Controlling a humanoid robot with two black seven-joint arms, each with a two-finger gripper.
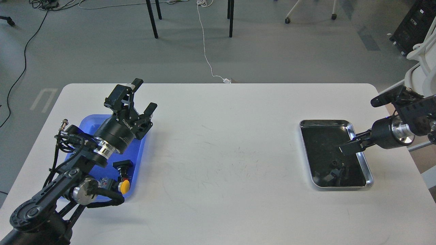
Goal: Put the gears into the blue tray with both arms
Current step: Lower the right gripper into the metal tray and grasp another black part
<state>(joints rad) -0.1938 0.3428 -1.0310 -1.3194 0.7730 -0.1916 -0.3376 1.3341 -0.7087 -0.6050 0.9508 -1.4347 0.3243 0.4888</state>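
At the 9 o'clock side of the table [218,143], the blue tray [138,160] lies mostly hidden under the left arm. The left gripper [138,97] hovers above the tray's far end, tilted toward 1 o'clock, fingers spread apart and holding nothing. A yellow-capped switch [124,186] and a black part [123,165] lie inside the tray at its near end; whether any gears are already there cannot be told.

At 3 o'clock sits the metal tray [369,177], its inside black. Small dark pieces, probably gears [335,170], lie toward its near end, too small to count. The right gripper [349,147] reaches in from 3 o'clock and points down over the tray's middle; how far its fingers are open, and whether they hold a gear, cannot be told.

Procedure for the step in hand, as judged: the right arm is picking from the metal tray.
- Lower the fingers straight down around one gear only, clear of its neighbours.
- Keep clear of the raised rim; the black pieces show poorly against the black floor, so align before closing.
- Lift vertically before travelling toward 9 o'clock.
- Move the left gripper aside first, so both arms do not meet over the blue tray.

The table is white, scuffed, with rounded corners. Beyond it at 12 o'clock: grey floor, a white cable [204,44], black chair legs
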